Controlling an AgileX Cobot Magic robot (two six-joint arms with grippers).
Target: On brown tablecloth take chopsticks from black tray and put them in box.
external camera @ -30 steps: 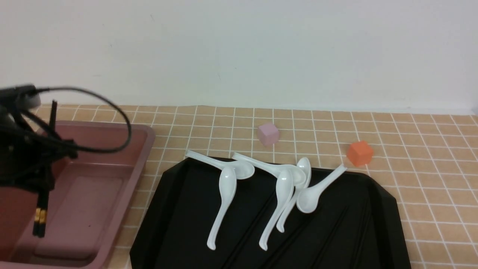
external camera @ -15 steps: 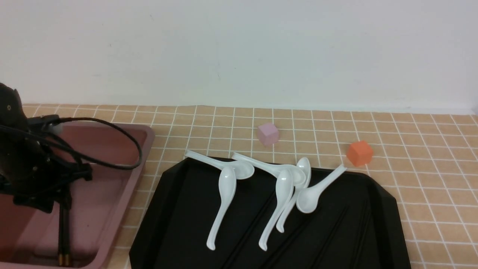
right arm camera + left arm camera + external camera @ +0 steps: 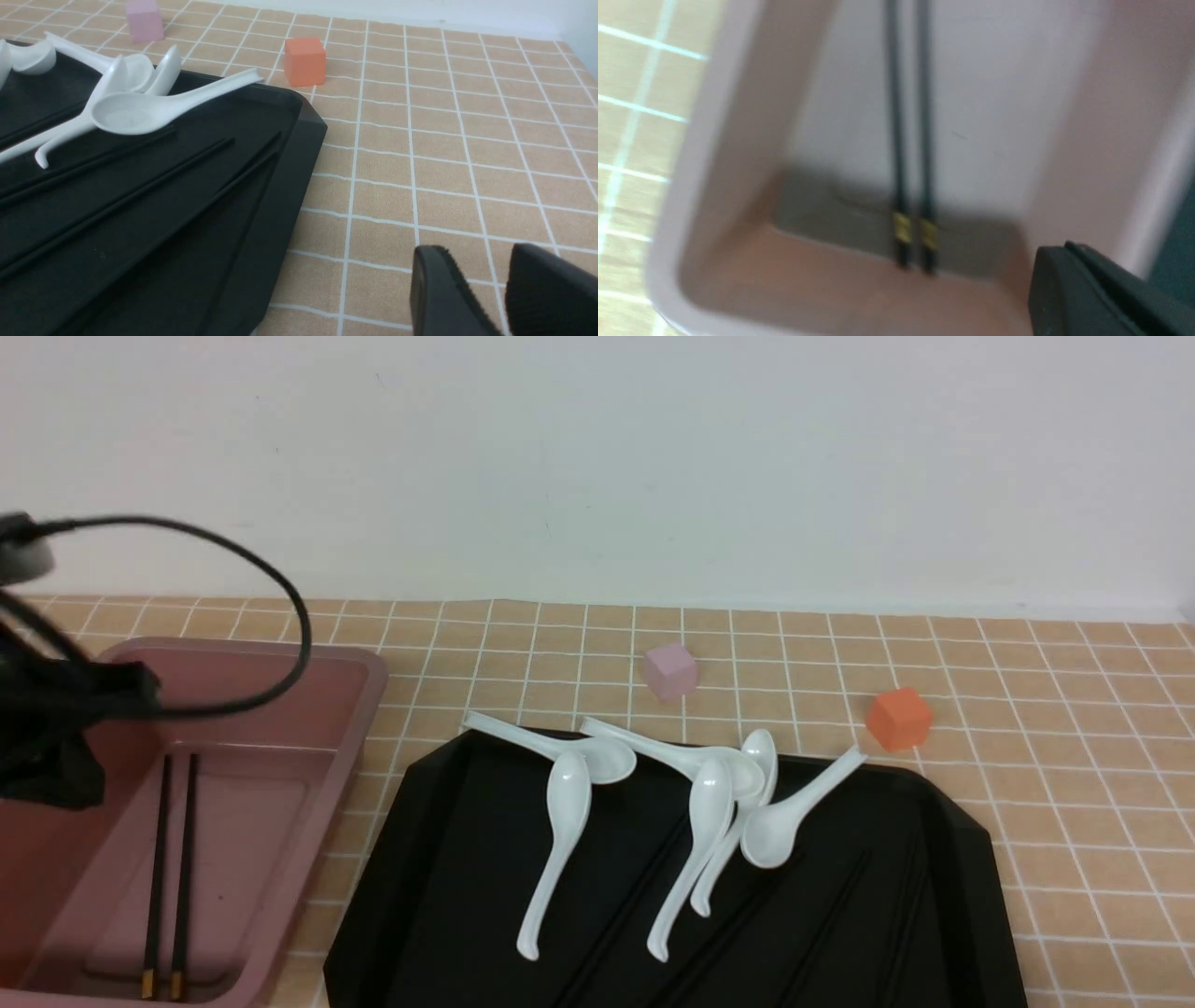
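Two black chopsticks (image 3: 186,859) with gold tips lie side by side on the floor of the pink box (image 3: 364,709); they also show in the left wrist view (image 3: 924,140). My left gripper (image 3: 51,775) hangs above the box's far left part, empty and clear of them; only one of its fingers (image 3: 1087,289) shows, blurred. More chopsticks (image 3: 140,193) lie on the black tray (image 3: 448,859). My right gripper (image 3: 488,261) is open and empty over the brown tablecloth (image 3: 1074,728), to the right of the tray.
Several white soup spoons (image 3: 560,821) lie across the far half of the tray, some over its rim. A small pink cube (image 3: 670,670) and an orange cube (image 3: 899,719) stand on the cloth behind the tray. A black cable loops over the box.
My left gripper lowered the chopsticks into the box, let them go and rose. The chopsticks now lie flat on the box floor.
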